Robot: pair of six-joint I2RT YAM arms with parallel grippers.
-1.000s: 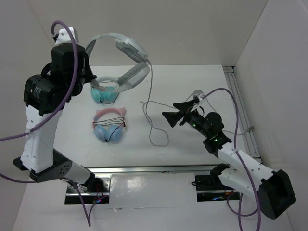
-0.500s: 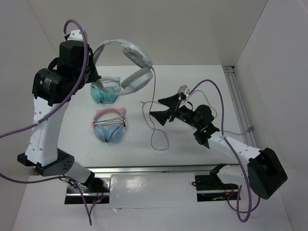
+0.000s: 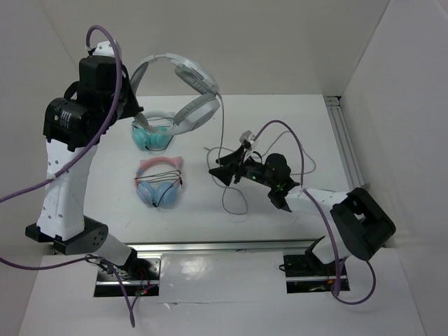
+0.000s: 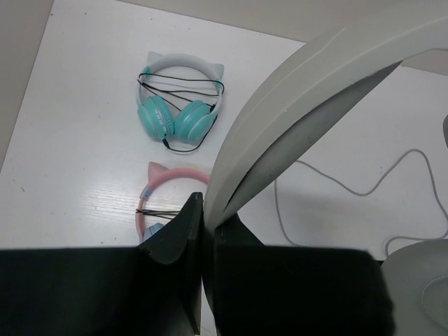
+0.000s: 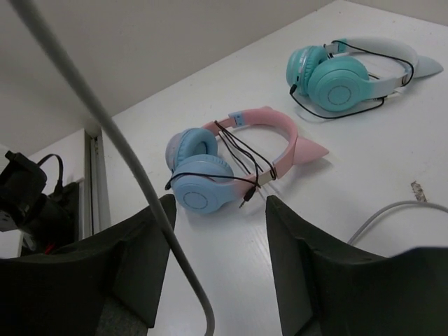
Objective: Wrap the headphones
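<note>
Top external: left claw (image 3: 136, 85) clenched on headphones (image 3: 196, 110) by headband (image 3: 168, 59), upper left, held high so cable (image 3: 222, 133) hangs; right claw (image 3: 222, 170), centre, spread astride cable, not gripping.

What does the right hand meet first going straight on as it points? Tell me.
The thin grey cable of the headphones, which hangs across the gap between the open fingers of the right hand, though its depth is hard to judge. Beyond it, on the table, lies the pink-banded pair.
</note>
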